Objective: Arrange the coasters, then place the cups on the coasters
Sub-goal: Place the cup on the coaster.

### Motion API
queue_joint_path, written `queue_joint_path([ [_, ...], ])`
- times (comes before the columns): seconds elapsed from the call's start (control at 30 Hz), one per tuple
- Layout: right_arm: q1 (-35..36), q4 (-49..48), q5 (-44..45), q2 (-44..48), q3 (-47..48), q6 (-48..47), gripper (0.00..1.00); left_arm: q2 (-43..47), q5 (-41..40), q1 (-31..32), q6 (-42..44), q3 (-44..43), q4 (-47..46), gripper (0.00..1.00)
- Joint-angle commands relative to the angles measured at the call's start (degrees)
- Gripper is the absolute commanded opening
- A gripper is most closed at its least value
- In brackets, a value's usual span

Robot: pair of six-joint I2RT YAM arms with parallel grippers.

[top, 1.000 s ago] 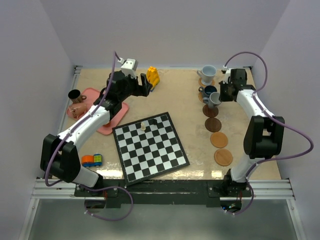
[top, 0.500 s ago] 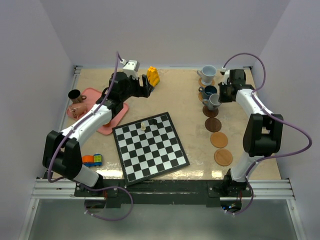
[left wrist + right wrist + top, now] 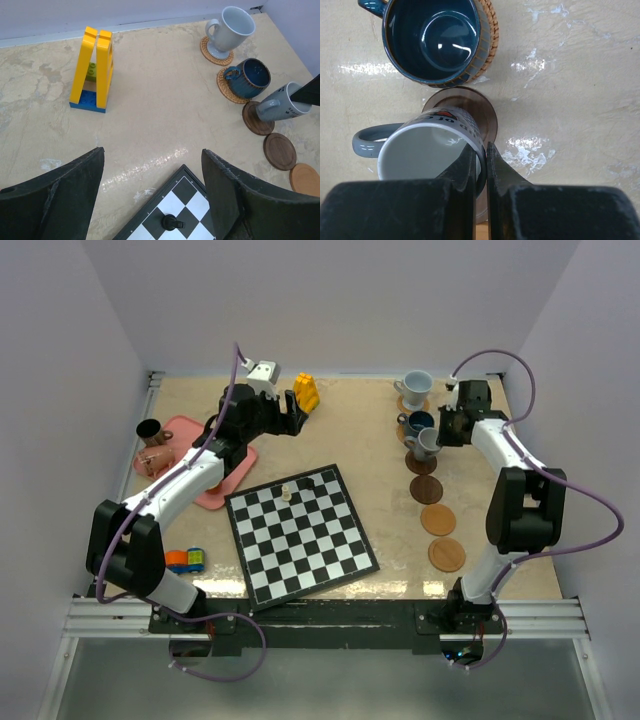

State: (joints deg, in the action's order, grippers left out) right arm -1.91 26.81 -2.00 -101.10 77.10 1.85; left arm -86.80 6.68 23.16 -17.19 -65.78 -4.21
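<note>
Several coasters run in a line down the right side. A pale cup [image 3: 414, 386] and a teal cup [image 3: 416, 423] stand on woven-edged ones at the back. My right gripper [image 3: 481, 150] is shut on the rim of the grey cup [image 3: 427, 150], which tilts over a dark coaster [image 3: 480, 112]. Nearer me lie a bare dark coaster [image 3: 427, 489] and two tan coasters [image 3: 438, 519] [image 3: 447, 554]. My left gripper [image 3: 152, 151] hangs open and empty over the table's back middle. A dark cup [image 3: 150, 430] and a coppery cup [image 3: 155, 458] sit by the pink tray [image 3: 225, 485].
A tilted chessboard [image 3: 300, 535] fills the near middle, with a pale piece [image 3: 287, 491] and a black piece [image 3: 170, 221] on it. A yellow block structure [image 3: 306, 393] stands by the back wall. A small orange and blue toy [image 3: 184, 560] lies near the left arm's base.
My left arm has barely moved, still open. The right gripper and the grey cup have barely moved.
</note>
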Motion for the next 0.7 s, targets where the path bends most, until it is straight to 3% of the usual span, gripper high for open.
queue_joint_path([
  [0.0, 0.07, -3.25, 1.56, 3.63, -1.25, 5.27, 0.0, 0.23, 0.79, -0.39, -0.21, -1.9, -2.3, 0.83],
  [0.67, 1.12, -2.46, 5.51, 5.3, -2.48, 8.0, 0.0, 0.23, 1.67, -0.39, -0.48, -1.37, -2.21, 0.83],
])
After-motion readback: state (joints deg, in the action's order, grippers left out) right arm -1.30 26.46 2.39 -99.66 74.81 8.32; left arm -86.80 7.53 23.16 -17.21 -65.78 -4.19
